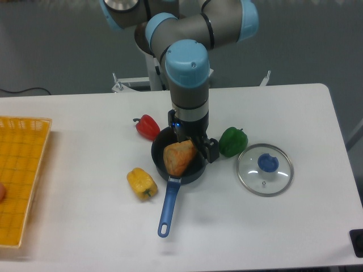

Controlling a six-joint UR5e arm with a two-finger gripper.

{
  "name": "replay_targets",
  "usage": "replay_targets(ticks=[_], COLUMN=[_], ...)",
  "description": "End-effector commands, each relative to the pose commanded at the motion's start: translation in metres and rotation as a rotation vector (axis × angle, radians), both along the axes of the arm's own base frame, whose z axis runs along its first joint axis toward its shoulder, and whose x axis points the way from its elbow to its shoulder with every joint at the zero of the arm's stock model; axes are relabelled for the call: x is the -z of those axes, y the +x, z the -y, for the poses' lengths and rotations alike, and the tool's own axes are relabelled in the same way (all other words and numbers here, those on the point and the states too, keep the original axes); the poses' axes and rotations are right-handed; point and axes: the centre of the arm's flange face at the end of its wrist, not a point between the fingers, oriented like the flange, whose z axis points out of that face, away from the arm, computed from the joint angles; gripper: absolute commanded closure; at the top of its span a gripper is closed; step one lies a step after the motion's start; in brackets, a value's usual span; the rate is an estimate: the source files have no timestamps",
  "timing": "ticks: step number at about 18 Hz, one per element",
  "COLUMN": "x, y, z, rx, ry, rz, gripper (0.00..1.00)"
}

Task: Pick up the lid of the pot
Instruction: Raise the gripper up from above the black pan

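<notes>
The gripper [195, 144] is above the black pan [158, 154], and its two fingers stand apart with a visible gap; nothing is seen held between them. The pot lid [252, 178] is of clear glass with a blue knob [267, 162] on top. It lies flat on the white table [85, 170], at the right side of the camera view, well apart from the gripper.

In the pan there is a brown piece of food [178, 157], just under the gripper, and the blue handle [169, 207] of the pan points to the front. The green pepper [232, 141] is between the pan and the lid. The red pepper [147, 127] is behind the pan, to the left, and the yellow pepper [141, 183] is near its front left side. At the left edge of the view stands an orange tray [35, 126], partly cut off.
</notes>
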Motion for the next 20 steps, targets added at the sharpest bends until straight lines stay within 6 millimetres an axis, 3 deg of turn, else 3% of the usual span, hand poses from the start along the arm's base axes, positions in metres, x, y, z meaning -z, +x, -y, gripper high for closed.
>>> replay_targets(ticks=[20], x=[0.012], y=[0.004], z=[0.001], rx=[-0.044], ry=[0.020], rz=[0.049], gripper=[0.00])
